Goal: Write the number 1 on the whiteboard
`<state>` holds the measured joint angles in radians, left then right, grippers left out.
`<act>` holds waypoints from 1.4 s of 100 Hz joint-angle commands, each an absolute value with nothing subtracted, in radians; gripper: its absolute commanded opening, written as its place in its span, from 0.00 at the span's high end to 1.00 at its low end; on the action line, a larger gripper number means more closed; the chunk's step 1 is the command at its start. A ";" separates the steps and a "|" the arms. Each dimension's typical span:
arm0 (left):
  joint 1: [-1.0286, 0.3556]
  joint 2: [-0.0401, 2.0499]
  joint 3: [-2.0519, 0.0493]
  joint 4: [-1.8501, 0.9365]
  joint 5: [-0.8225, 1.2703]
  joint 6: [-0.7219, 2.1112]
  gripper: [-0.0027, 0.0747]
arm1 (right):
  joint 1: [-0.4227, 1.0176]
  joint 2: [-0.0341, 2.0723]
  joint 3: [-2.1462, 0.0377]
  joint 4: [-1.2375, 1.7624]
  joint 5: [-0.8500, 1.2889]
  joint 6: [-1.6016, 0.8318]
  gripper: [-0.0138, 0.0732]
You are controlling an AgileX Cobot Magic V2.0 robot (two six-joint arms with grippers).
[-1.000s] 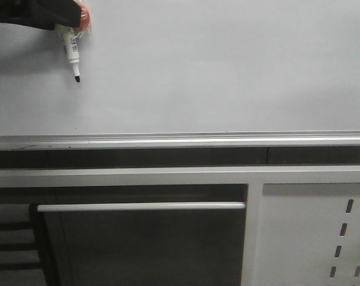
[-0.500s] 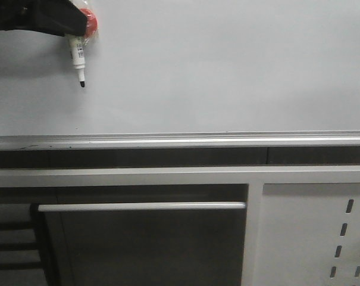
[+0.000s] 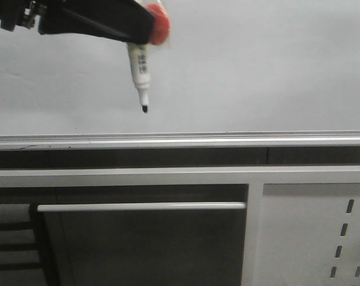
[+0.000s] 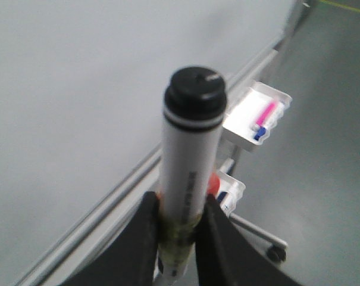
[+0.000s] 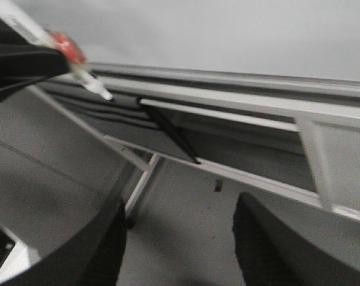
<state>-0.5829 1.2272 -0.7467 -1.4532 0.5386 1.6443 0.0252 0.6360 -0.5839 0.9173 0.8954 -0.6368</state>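
Front view: the left gripper (image 3: 141, 33) comes in from the upper side with its jaws clenched on a marker pen (image 3: 140, 71), level with the red piece right beside the fingertips. Held this way the pen hangs tip-down in front of the whiteboard (image 3: 257, 65), its black nib (image 3: 145, 109) below the jaws and a little above the silver rail (image 3: 227, 140). No number 1 shows on the board; the surface around the nib is bare, so writing seems not yet begun. Whether the nib touches the board cannot be told.

Left wrist view: the pen's black end cap (image 4: 194, 95) points at the camera, the barrel pinched between both fingers (image 4: 138, 238), likely so that pushing forward presses the nib squarely. A small tray of pens (image 4: 260, 113) hangs beyond the jaws.

Right wrist view: the right gripper (image 5: 180, 244) has its jaws spread and holds nothing, well apart from the pen, and is moving.
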 commanded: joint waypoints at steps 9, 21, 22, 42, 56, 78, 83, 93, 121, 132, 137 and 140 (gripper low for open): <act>-0.744 1.203 -0.770 -1.329 0.522 1.568 0.99 | 0.021 0.798 -0.713 1.064 1.043 -0.818 0.42; -0.816 1.207 -0.770 -1.287 0.450 1.551 0.99 | 0.036 0.890 -0.805 1.066 1.140 -0.848 0.42; -0.821 1.209 -0.770 -1.287 0.451 1.551 0.99 | 0.042 0.895 -0.815 1.066 1.142 -0.848 0.42; -0.840 1.258 -0.776 -1.285 0.457 1.525 0.99 | 0.171 1.011 -0.952 1.048 1.163 -0.848 0.42; -0.840 1.281 -0.785 -1.284 0.483 1.522 0.99 | 0.263 1.077 -1.036 0.986 1.151 -0.835 0.42; -0.840 1.282 -0.797 -1.271 0.487 1.504 0.99 | 0.362 1.163 -1.149 0.849 1.152 -0.778 0.42; -0.840 1.282 -0.802 -1.255 0.487 1.494 0.99 | 0.374 1.178 -1.166 0.849 1.152 -0.778 0.42; -0.840 1.282 -0.806 -1.240 0.487 1.476 0.99 | 0.392 1.204 -1.192 0.833 1.152 -0.769 0.42; -0.840 1.282 -0.806 -1.240 0.481 1.476 0.99 | 0.408 1.242 -1.214 0.802 1.165 -0.757 0.42; -0.840 1.282 -0.808 -1.240 0.479 1.476 0.99 | 0.425 1.249 -1.214 0.800 1.167 -0.757 0.42; -0.840 1.283 -0.808 -1.240 0.479 1.475 0.99 | 0.429 1.253 -1.214 0.798 1.163 -0.757 0.42; -0.840 1.283 -0.808 -1.240 0.479 1.473 0.99 | 0.432 1.256 -1.214 0.798 1.159 -0.757 0.42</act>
